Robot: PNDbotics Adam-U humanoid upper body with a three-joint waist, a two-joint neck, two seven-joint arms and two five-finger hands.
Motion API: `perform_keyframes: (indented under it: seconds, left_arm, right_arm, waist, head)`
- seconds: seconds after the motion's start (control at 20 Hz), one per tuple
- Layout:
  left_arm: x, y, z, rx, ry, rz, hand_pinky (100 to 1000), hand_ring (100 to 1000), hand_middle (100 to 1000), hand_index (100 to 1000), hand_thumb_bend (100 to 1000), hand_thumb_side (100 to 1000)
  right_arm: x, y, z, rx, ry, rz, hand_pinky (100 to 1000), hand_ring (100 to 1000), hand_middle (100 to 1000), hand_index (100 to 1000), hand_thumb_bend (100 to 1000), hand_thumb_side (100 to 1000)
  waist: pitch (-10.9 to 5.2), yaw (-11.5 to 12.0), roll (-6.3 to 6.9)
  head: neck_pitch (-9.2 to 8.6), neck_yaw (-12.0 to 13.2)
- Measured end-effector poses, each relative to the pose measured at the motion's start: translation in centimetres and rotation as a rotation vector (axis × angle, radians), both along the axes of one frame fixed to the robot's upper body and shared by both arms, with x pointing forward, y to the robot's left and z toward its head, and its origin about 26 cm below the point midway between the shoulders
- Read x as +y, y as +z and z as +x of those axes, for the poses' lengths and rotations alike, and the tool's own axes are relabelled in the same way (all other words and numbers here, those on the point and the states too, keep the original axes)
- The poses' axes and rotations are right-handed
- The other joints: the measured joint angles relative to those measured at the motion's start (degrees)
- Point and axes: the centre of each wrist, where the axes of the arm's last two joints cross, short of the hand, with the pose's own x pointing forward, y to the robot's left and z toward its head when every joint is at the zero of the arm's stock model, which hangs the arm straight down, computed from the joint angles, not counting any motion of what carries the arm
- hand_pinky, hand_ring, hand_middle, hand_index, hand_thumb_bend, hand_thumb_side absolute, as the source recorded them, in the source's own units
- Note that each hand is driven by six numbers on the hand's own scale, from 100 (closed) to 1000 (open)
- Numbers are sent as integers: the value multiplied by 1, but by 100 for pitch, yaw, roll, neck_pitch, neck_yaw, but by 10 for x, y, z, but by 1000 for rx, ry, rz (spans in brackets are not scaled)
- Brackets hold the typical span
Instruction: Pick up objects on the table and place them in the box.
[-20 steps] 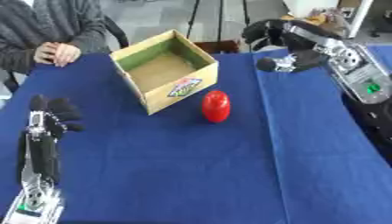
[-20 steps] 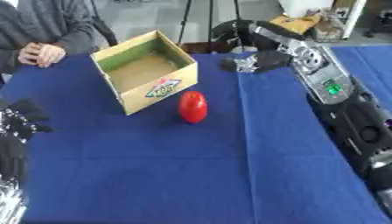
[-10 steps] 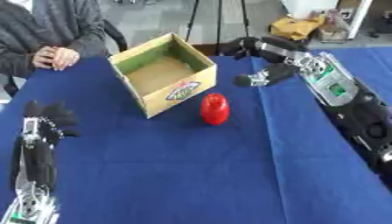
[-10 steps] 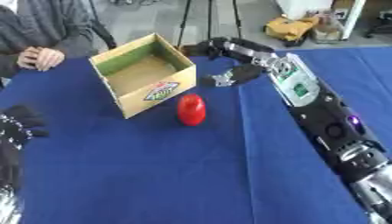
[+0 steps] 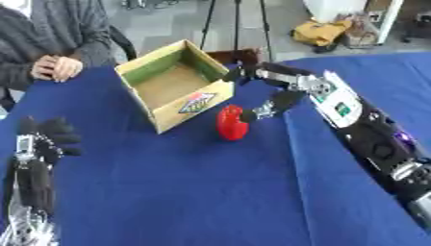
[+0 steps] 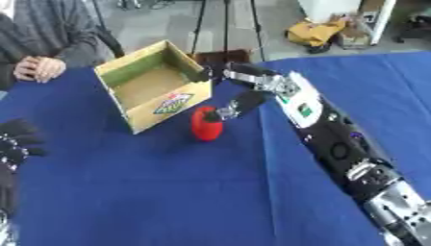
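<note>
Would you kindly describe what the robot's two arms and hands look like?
The right arm is black and bulky, with a white forearm panel bearing a small green patch and a silver joint. The right hand has black fingers with silver segments. The left hand is black on a slim black-and-silver arm.

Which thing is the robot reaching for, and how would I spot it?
Look at the blue table, then at the open cardboard box near its far edge. Just beside the box's front corner stands a small red object, with the right hand spread open right next to it. It is the only red thing on the cloth.
</note>
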Motion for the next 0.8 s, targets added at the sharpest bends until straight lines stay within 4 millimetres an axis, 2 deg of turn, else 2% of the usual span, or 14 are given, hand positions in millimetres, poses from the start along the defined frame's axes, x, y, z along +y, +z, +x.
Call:
perform_keyframes:
  seconds: [0.5,0.8]
  left_arm:
    - [-3,3,0,-2,-15,-6,501,591,581,733,665,1000]
    - [-4,3,1,-2,-17,-9,501,590,580,733,665,1000]
  right_arm:
    - [9,-29,2,-86,26,-81,842,924,899,923,650,702]
    - [5,-36,3,-87,14,-107,781,871,889,915,639,705]
  waist:
    - [18,120,32]
    - [36,144,63]
  head:
    - [-24,-64]
    - [-24,-86]
